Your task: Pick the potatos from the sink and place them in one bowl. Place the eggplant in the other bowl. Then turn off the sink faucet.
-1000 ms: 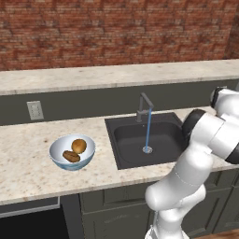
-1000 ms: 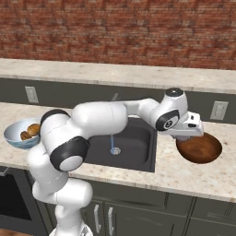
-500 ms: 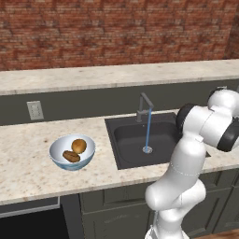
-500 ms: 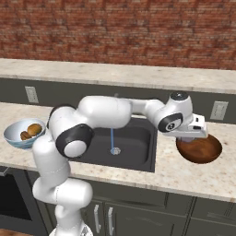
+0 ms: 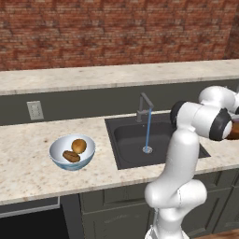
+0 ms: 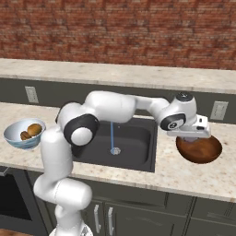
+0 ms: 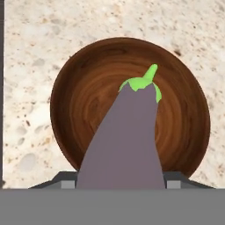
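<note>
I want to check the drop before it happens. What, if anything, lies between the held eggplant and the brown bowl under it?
Nothing visible does. In the hand view the eggplant hangs in the gripper right over the brown bowl, whose inside holds nothing else.

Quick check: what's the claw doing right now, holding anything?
Claw: closed on the eggplant, above the dark brown bowl.

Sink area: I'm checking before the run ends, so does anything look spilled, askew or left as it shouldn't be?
One thing stands out: the faucet runs, a thin stream falling to the drain of the sink. Nothing is spilled. Both potatoes sit in the pale bowl, and the gripper holds the eggplant over the brown bowl.
</note>
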